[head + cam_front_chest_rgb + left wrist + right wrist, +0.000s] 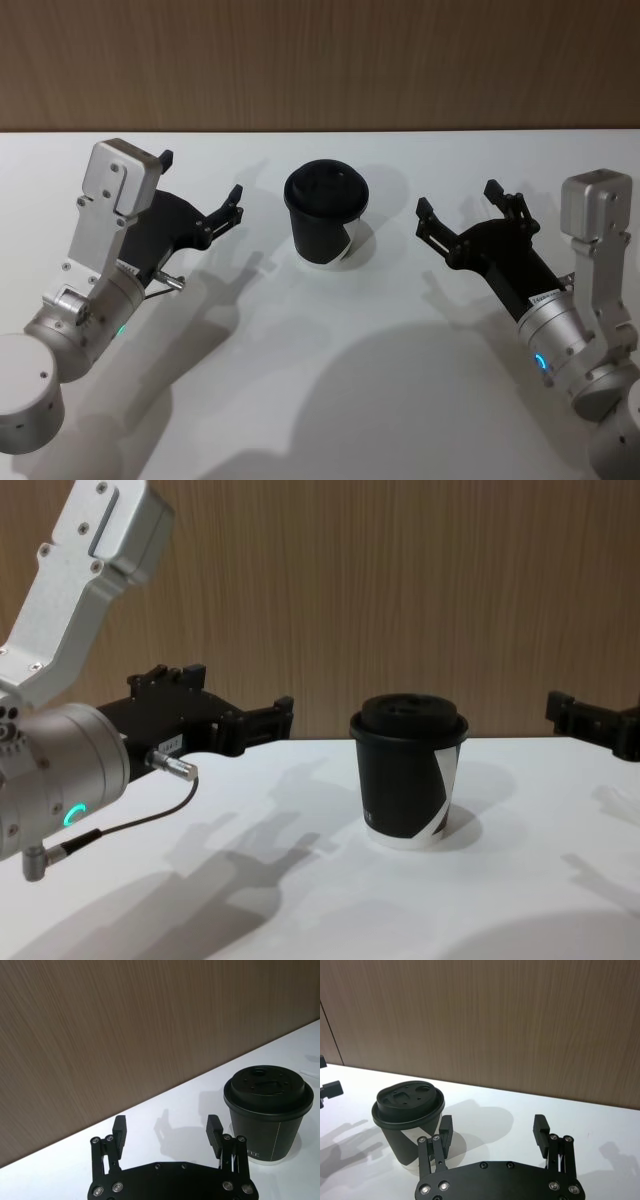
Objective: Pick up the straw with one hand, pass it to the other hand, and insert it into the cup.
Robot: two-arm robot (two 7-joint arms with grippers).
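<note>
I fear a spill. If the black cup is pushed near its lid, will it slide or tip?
The cup narrows toward its base, so a high push would probably tip it. It looks like paper, contents hidden; if light, a low push on the smooth table may slide it. The left gripper and right gripper flank it, open.

Head looks down, chest across; all 4 share the cup (322,225).

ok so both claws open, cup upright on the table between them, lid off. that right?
Not quite: the lid is on. The head view shows it seated on the black paper cup. The rest holds: the cup stands upright on the table between the left claw and the right claw, both open.
</note>
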